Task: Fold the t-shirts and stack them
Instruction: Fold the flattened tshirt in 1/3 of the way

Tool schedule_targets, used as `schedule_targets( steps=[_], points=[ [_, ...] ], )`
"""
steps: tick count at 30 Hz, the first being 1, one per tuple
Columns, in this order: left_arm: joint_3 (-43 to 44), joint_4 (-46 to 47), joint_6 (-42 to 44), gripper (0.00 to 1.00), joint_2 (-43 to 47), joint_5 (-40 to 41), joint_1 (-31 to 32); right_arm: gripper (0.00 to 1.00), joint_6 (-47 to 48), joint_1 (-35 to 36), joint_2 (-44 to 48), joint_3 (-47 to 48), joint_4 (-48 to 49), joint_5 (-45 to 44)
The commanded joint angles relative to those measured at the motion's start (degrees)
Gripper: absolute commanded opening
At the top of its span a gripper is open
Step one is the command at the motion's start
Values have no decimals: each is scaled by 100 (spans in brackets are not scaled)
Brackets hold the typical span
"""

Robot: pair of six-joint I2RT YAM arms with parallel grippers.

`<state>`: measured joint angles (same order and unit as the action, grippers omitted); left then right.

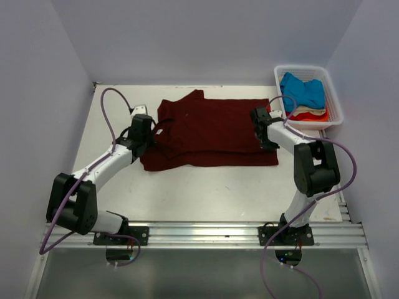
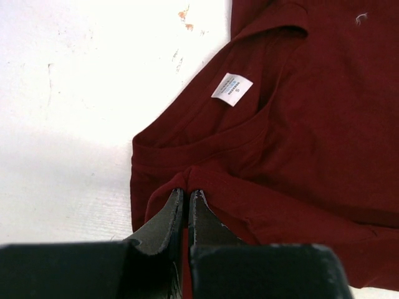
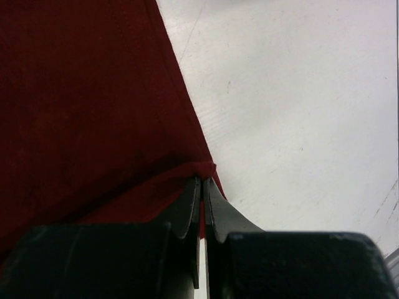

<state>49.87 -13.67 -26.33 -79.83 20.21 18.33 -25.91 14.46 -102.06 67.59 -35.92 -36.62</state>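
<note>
Maroon t-shirt in tight left fingers and right fingers.

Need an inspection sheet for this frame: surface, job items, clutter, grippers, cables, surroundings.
Surface: white table top, bare apart from a few orange-brown specks near the shirt.
Job's things: dark maroon cloth t-shirt lies flat mid-table, collar to the left, white label showing; bright blue t-shirt, cream t-shirt and orange-red t-shirt heaped in the white plastic slatted basket, far right.
Clutter: nothing seen.
Grippers: left gripper jaws shut on the maroon shirt by the collar; right gripper jaws shut on its opposite edge.
Cables: purple cables loop along both arms.
Surroundings: plain pale walls on three sides; metal rail carries the arm bases.
</note>
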Motion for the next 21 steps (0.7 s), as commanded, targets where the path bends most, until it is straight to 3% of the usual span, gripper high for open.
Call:
schedule_targets(
  steps=[1,21],
  points=[
    [322,427,119,0,-102,150,-57,0,-63,-48,-121,263,76,-240],
    [647,673,295,0,-841,-25,-92,0,-10,-66,-341,422,173,-179]
  ],
)
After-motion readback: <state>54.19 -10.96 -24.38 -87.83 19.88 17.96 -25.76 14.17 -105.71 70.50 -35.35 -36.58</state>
